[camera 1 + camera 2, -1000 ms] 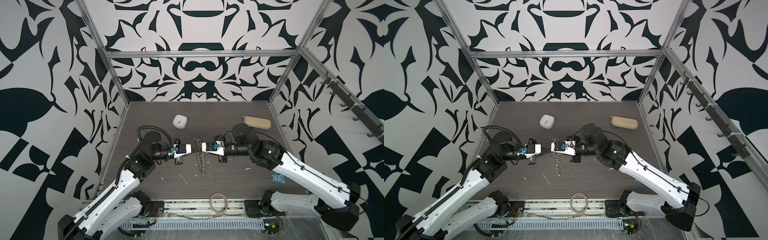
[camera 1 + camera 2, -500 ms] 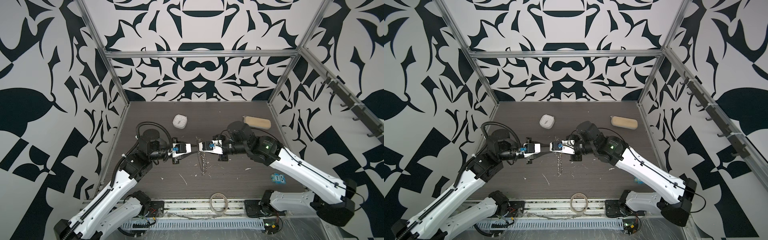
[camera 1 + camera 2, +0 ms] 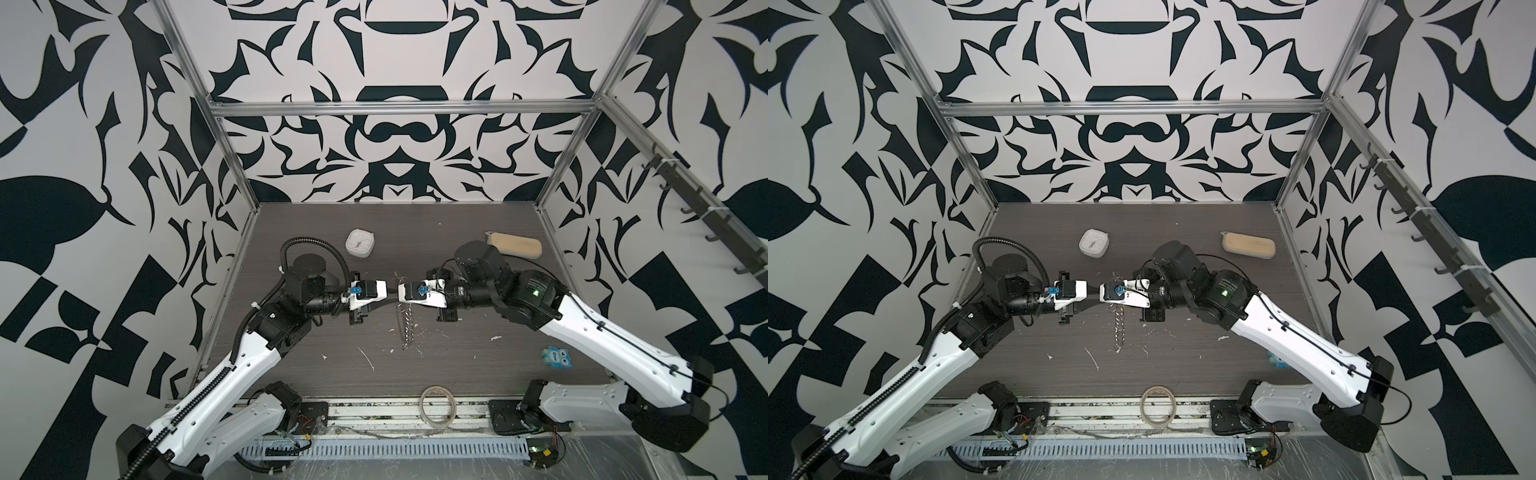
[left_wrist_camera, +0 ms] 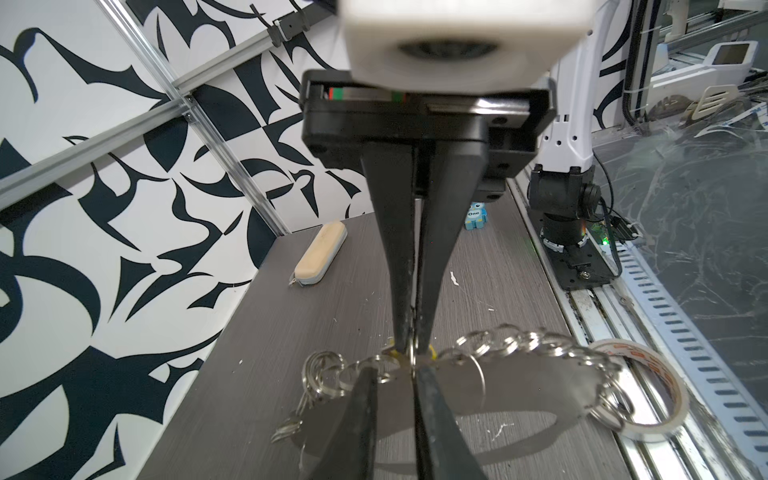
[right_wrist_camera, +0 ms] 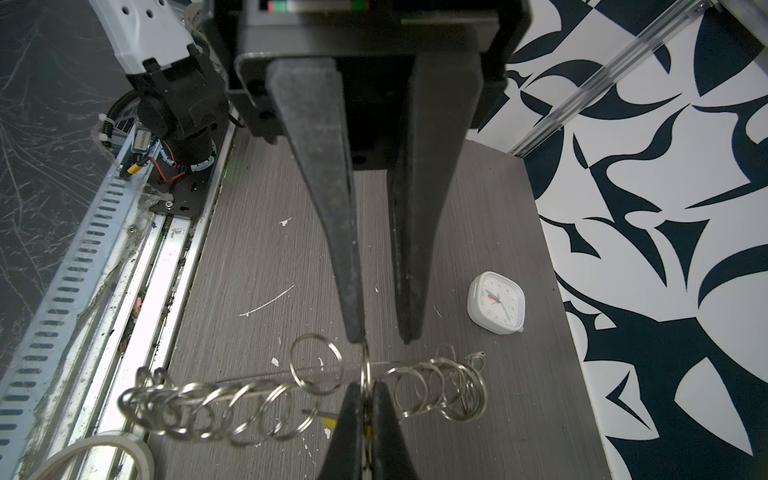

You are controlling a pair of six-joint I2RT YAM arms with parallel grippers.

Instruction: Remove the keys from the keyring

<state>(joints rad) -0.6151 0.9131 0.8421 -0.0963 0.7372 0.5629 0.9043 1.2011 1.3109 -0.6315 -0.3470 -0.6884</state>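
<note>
Where the keyring (image 3: 406,328) hangs: right jaws, clamped on the keys (image 5: 328,422) as anchor;
Left jaws: apart beside the keys, likely to pull

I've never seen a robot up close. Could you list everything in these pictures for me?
Chain of small linked silvery metal rings: one, silver, dangling at the centre.
Small flat yellow plastic tag: one, yellow, pinched in the right fingers.
Rounded-square analogue clock: one, white, back, left of middle.
Oblong zipped pouch: one, beige, back right.
Small owl-printed carton: one, blue, right side.
Roll of translucent tape: one, clear, front edge.
Scraps: several, white, scattered around the centre.
Wood-grain table: one, dark grey, underneath everything.
Robot arms: two, white and black, left arm, right arm.
Left fingers: two, black, slightly apart.
Right fingers: two, black, shut on the tag.
</note>
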